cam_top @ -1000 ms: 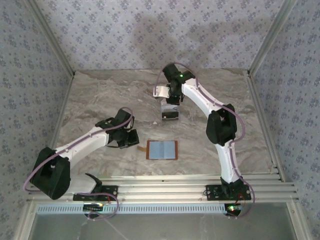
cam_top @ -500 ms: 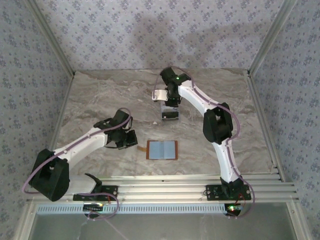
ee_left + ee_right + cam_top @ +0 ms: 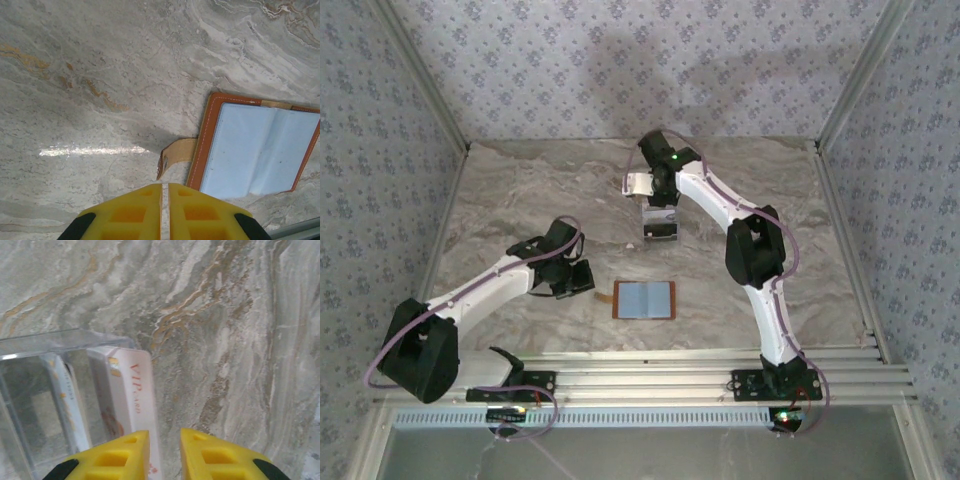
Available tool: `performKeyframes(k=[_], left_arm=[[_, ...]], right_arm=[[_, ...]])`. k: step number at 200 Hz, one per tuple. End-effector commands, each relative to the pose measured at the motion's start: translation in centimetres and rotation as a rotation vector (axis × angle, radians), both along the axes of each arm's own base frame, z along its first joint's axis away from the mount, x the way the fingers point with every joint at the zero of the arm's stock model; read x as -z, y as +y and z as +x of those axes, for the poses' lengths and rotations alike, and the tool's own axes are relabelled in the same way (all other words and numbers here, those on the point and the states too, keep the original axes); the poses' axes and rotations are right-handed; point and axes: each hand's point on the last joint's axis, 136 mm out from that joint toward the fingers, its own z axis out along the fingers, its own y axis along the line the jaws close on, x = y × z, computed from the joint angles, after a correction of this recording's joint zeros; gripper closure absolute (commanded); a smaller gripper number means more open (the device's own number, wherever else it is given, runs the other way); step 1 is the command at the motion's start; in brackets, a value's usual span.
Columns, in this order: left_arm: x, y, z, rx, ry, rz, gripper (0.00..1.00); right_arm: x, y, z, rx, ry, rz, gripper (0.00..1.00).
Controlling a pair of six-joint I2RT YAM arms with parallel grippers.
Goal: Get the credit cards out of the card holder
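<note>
The card holder (image 3: 643,300) lies open on the marble, grey-blue inside up; the left wrist view shows it (image 3: 260,150) with its tan strap (image 3: 177,154) sticking out. My left gripper (image 3: 165,200) is shut and empty just short of that strap, also visible from above (image 3: 575,280). At the back, my right gripper (image 3: 165,450) is open over bare marble. A white credit card (image 3: 132,390) printed "VIP" lies just left of the gap, partly under the left finger. From above, this card (image 3: 638,183) shows beside the right gripper (image 3: 655,195).
A clear plastic tray (image 3: 45,390) stands left of the white card, with another pale card (image 3: 65,385) seen through its wall. From above the tray (image 3: 660,228) sits mid-table behind the card holder. Patterned walls enclose the table, and a metal rail (image 3: 670,370) runs along the near edge.
My right gripper's jaws have parted, and the wrist has shifted slightly left. The left arm and the card holder have not moved.
</note>
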Motion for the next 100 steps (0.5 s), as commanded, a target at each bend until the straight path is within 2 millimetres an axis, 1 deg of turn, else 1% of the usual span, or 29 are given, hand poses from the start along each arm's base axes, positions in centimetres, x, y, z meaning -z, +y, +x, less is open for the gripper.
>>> performKeyframes(k=[1, 25, 44, 64, 90, 100], left_arm=[[-0.5, 0.3, -0.2, -0.008, -0.002, -0.003, 0.87], [-0.5, 0.3, -0.2, -0.005, -0.004, -0.003, 0.87], [-0.4, 0.3, 0.0, -0.005, -0.006, 0.0, 0.87], [-0.2, 0.4, 0.1, -0.002, -0.005, 0.005, 0.87], [0.1, 0.3, 0.3, 0.005, -0.002, 0.007, 0.87], [0.2, 0.2, 0.4, 0.008, 0.0, 0.008, 0.87]], right_arm=[[-2.1, -1.0, 1.3, -0.119, -0.113, -0.117, 0.75], [-3.4, -1.0, 1.2, -0.097, -0.144, -0.088, 0.75], [-4.9, -1.1, 0.9, -0.058, -0.161, -0.039, 0.75], [-6.1, -1.5, 0.5, 0.008, -0.165, 0.018, 0.72], [-7.2, -2.1, -0.8, 0.114, -0.143, 0.099, 0.68], [-7.2, -2.4, -1.6, 0.154, -0.127, 0.13, 0.67]])
